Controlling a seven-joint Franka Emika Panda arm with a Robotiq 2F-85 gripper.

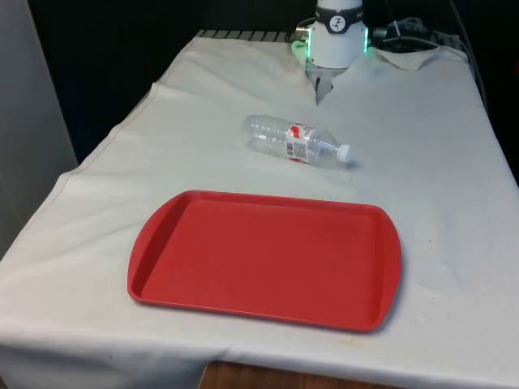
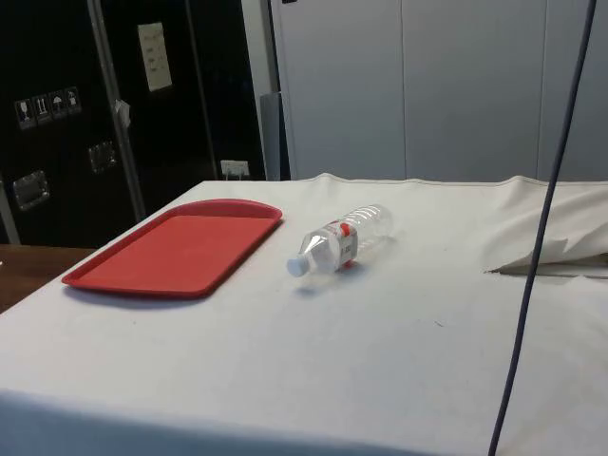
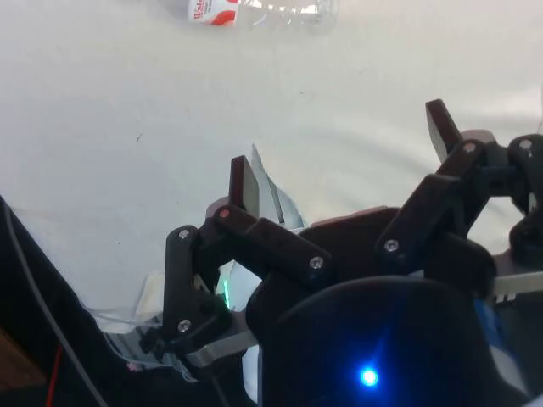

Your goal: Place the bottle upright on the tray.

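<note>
A clear plastic bottle [image 1: 297, 141] with a red-and-white label and a white cap lies on its side on the white cloth, cap towards the front view's right. In the side view the bottle [image 2: 340, 238] rests just beyond the tray's far corner. The red tray [image 1: 268, 258] sits flat near the table's front edge with nothing on it. My gripper [image 3: 344, 161] is open, its two black fingers spread wide with nothing between them. It hangs over the cloth near the robot's base, well apart from the bottle [image 3: 254, 10].
The white cloth bunches into a raised fold [image 1: 413, 58] by the robot's base. A dark cable [image 2: 541, 237] hangs down through the side view. The table's edge [image 1: 105, 146] drops off at the front view's left.
</note>
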